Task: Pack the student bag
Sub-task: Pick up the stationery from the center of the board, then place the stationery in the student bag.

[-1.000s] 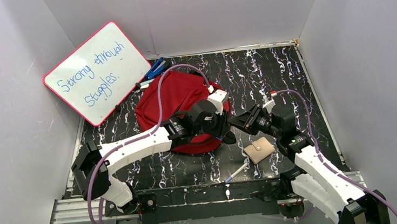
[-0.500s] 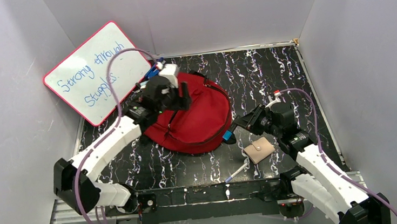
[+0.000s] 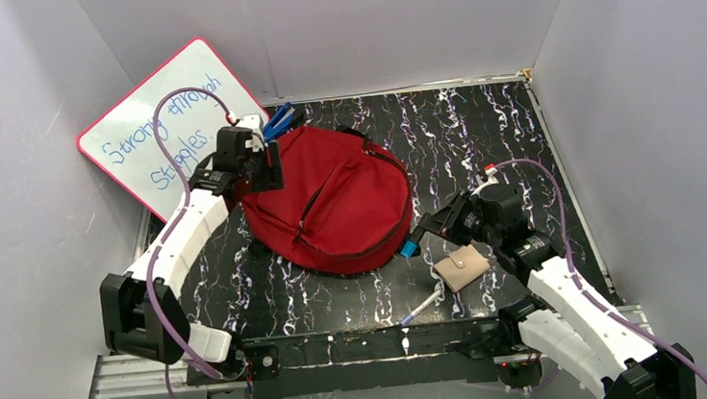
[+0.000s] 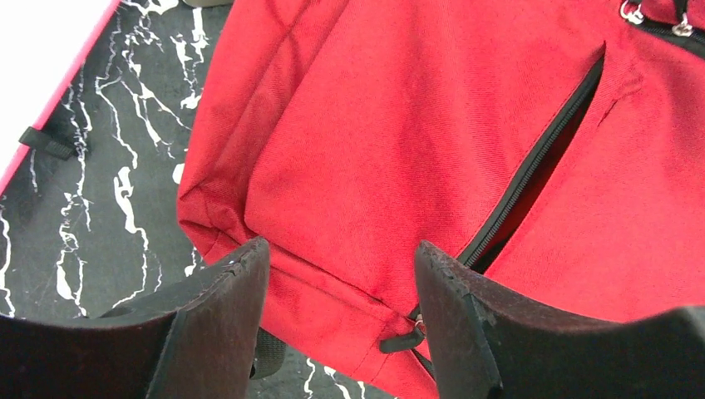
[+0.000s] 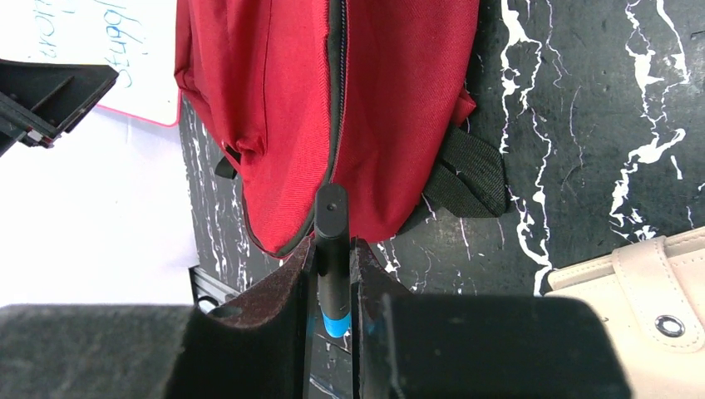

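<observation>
Pinching a black blue-tipped marker point(image 5: 332, 218) in my right claw point(image 5: 332, 253), left claw point(image 4: 339, 266) open above the soft dark-red fabric backpack point(image 3: 341, 205) lying mid-table. Nobody's holding the zip point(image 4: 532, 166) open, so the marker could skid off floppy fabric.

Lab booth, white partition walls point(image 3: 391, 13)

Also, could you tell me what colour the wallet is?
Beige; the wallet shows best in the right wrist view.
</observation>
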Tool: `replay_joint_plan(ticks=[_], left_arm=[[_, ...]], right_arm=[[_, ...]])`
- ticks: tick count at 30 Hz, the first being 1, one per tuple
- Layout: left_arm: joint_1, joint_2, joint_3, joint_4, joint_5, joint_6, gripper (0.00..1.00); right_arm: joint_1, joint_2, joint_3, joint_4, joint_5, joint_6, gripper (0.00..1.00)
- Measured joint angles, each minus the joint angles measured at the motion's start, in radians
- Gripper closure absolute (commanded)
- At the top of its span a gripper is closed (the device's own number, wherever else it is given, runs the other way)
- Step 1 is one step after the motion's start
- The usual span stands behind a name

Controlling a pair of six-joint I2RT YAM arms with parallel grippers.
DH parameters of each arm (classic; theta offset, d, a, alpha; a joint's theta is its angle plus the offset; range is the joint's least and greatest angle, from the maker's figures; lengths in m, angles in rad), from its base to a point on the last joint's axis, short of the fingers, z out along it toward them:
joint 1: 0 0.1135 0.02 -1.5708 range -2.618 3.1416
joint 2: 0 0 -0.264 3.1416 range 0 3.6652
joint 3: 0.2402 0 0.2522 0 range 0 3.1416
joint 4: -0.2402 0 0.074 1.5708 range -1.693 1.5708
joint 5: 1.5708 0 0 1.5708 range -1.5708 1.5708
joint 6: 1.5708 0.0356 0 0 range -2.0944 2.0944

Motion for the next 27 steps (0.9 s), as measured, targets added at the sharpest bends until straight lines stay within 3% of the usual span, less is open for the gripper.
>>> replay_joint_plan(ticks=[27], left_arm=[[-0.023,0.178,-0.015,0.056,0.196,0.067,0.34]], right_arm=[[0.0,0.073,0.007,0.003,-0.047,-0.023,1.0]])
